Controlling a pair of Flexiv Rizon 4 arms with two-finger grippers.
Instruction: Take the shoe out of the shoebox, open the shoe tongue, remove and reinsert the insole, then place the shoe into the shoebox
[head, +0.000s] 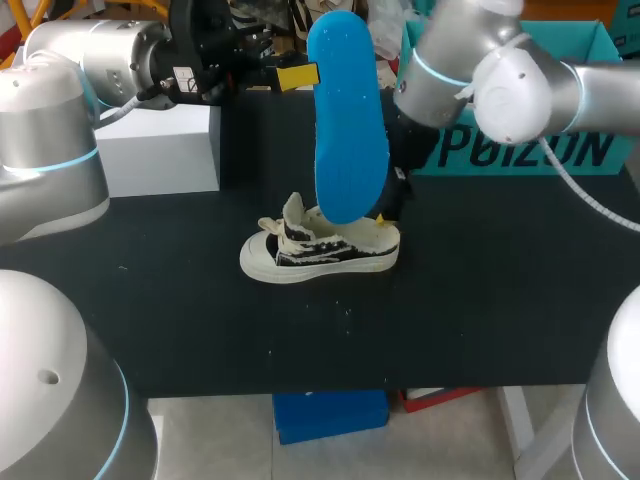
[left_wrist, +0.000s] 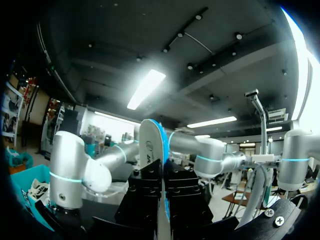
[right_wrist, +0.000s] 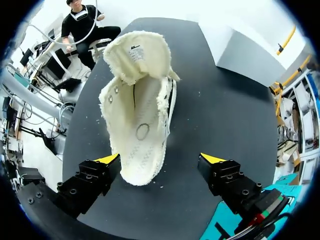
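**Insole out, shoe waiting**

The left hand (head: 296, 76) is clenched on the blue insole (head: 348, 130), held upright above the shoe (head: 320, 245) at mid-worktop; the right hand (right_wrist: 161, 160) stands released astride the heel; the insole looks light and bendy, so grip near its heel end.

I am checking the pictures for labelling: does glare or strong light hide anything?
Left wrist view: a bright band washes out part of the room; the insole shows clearly. Right wrist view: even light on the shoe. Head view: no glare on the table.
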